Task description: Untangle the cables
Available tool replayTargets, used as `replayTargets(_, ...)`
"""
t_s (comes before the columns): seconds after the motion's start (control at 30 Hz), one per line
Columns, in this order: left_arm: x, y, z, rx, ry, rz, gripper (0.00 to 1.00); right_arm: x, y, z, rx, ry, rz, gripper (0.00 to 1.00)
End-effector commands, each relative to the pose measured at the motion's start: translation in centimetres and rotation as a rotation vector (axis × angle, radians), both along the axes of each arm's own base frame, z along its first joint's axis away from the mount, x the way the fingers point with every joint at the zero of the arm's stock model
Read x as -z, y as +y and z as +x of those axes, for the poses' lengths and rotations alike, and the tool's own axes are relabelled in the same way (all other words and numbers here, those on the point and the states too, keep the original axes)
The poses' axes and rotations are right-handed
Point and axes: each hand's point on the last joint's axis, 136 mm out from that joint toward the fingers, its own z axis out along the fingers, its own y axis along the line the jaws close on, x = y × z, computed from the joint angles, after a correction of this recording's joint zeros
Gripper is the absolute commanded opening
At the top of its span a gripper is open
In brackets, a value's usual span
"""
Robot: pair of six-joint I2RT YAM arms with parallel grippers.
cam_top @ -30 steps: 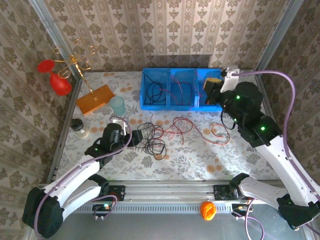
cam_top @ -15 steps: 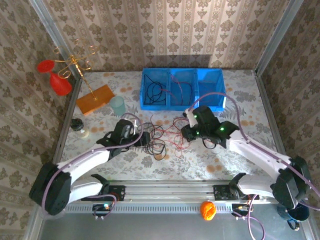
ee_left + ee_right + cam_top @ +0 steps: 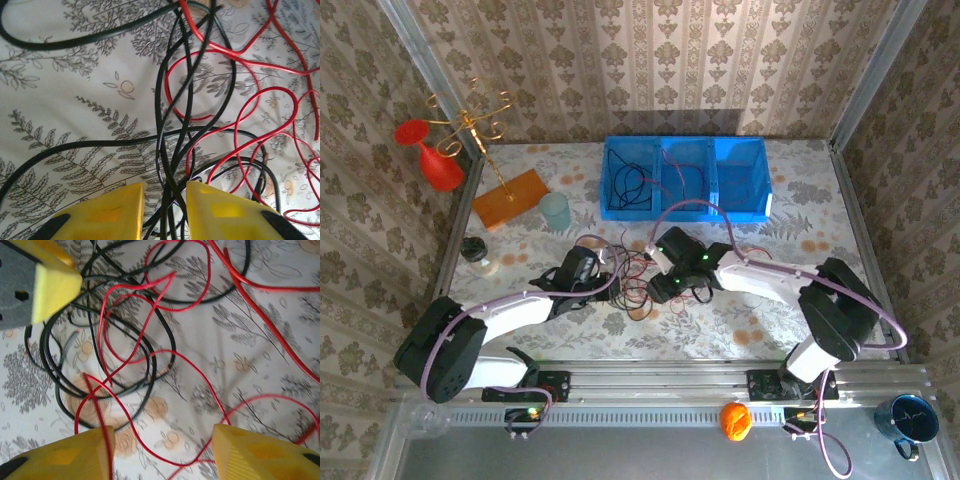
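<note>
Fern-print tablecloth [image 3: 800,215] under tangled cables [image 3: 628,276], damask walls [image 3: 650,60]

You are looking into a booth papered on three sides in beige damask: back wall [image 3: 650,60], left wall [image 3: 360,250], right wall [image 3: 920,200]. Bare metal uprights [image 3: 432,72] mark the back corners. Your table [image 3: 800,190] wears a pale cloth [image 3: 760,330] printed with grey ferns and orange blooms. An aluminium rail [image 3: 660,385] edges its near side. The light is soft and even, with a dim shadow band [image 3: 650,122] at the back wall's foot.
</note>
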Motion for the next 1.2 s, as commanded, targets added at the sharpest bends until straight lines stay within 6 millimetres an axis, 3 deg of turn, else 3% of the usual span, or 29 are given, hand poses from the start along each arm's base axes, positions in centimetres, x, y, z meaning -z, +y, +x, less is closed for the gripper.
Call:
replayTargets(0.0,0.4,0.2,0.0,-0.008,-0.011,0.001,0.23,0.2,0.5,1.7,-0.016,-0.087,-0.068,0.59)
replayTargets(0.2,0.9,0.6,-0.1,-0.014,-0.011,0.02,0.11,2.5,-0.1,2.4,-0.006,-0.104,-0.149,0.61)
replayTargets(0.33,0.9,0.8,0.0,-0.019,-0.017,0.026,0.06,3.8,0.1,2.2,-0.016,-0.076,-0.165,0.56)
replayTargets(0.5,0.8,1.0,0.1,-0.021,-0.019,0.028,0.01,5.0,-0.2,1.9,-0.016,-0.06,-0.181,0.42)
replayTargets(0.7,0.3,1.2,0.3,-0.026,-0.028,0.026,0.0,5.5,-0.8,1.4,-0.005,-0.051,-0.189,0.15)
replayTargets(0.87,0.3,1.1,0.3,-0.023,-0.025,0.024,0.0,2.0,-0.8,1.4,0.021,-0.105,-0.115,0.0)
replayTargets(1.17,-0.3,0.7,0.7,-0.016,-0.034,0.017,0.0,-10.4,-1.7,2.3,0.097,-0.366,0.092,0.0)
